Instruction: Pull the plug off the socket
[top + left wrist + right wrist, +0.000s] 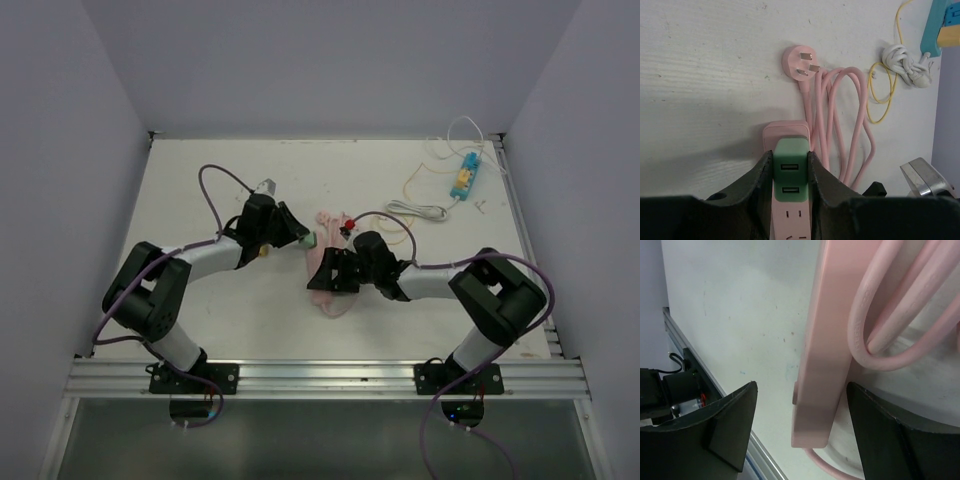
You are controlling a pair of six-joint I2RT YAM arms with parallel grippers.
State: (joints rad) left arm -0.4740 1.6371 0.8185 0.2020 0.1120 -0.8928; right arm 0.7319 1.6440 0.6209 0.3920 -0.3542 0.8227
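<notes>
**Green plug clamped in the left claw, seated on the pink strip**

The green plug [789, 167] sits on the pink socket strip [786, 131] near the middle of the table [200, 190], between the two arms. Seen from the left wrist, the strip's long axis runs straight away from the camera. The plug sits on the strip's socket face close to the far end, its two USB slots stacked along that same line and facing the camera. The left claw [790, 159] is clenched on the plug, one dark finger pressed flat against each side.

The right claw [801, 387] is released. Its fingers [730, 425] stand wide apart with one end of the strip between them and a clear gap on one side; whether the other finger touches the strip I cannot tell.

Just beside the strip lies its pink cable [840, 125], folded in long loops parallel to the strip and ending in a three-pin plug [800, 62] lying prongs up. Further toward the far right corner are a knotted white cable [905, 65], a thin yellow cord [880, 100] and a blue and yellow block [940, 25]
</notes>
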